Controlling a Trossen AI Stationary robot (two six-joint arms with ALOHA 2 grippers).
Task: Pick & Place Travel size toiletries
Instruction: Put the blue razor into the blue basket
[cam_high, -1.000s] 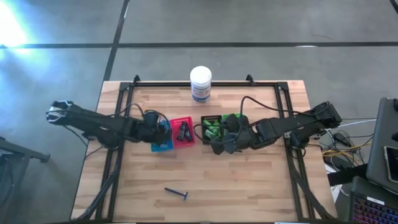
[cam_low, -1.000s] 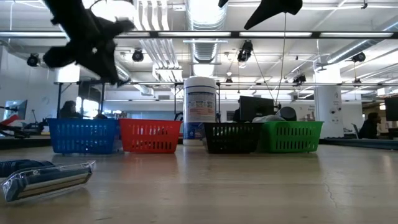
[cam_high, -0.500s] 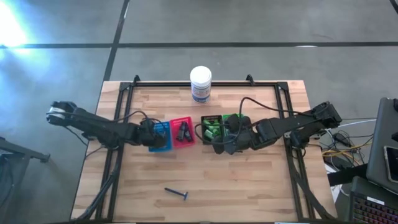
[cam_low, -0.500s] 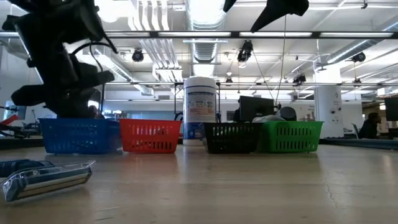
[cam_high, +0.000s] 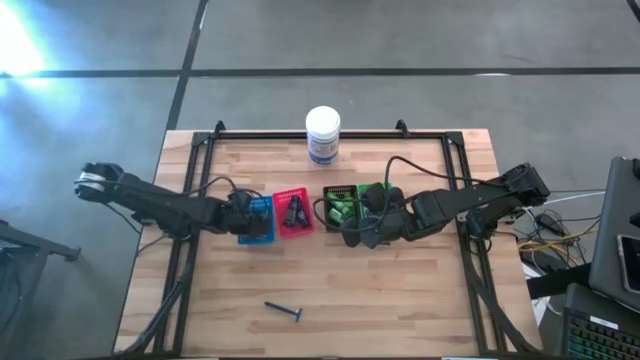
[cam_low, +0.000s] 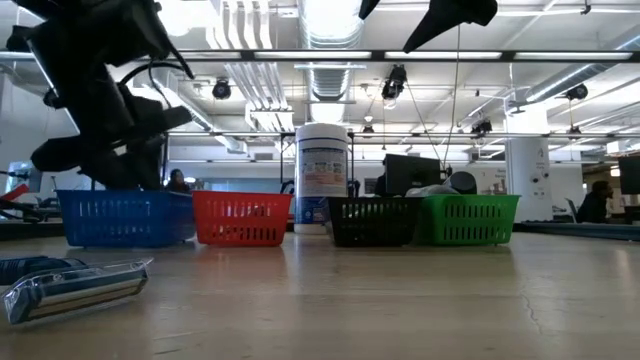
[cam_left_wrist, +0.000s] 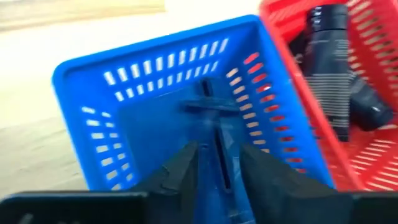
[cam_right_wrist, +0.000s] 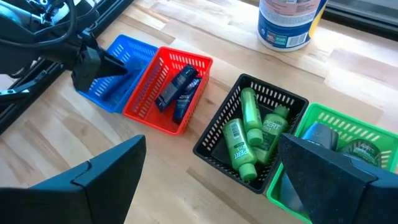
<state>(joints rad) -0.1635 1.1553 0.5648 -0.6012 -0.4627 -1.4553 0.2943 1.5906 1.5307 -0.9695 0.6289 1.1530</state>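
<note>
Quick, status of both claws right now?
Left claw: over the blue basket, fingers parted around a razor; grip cannot be told.
Right claw: open, empty, above the black basket.

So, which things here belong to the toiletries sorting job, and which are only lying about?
Job:
- razor on the table
- razor in the blue basket
- dark tubes
- green tubes
- left gripper

Lying about:
- white jar
- cables beside the table
</note>
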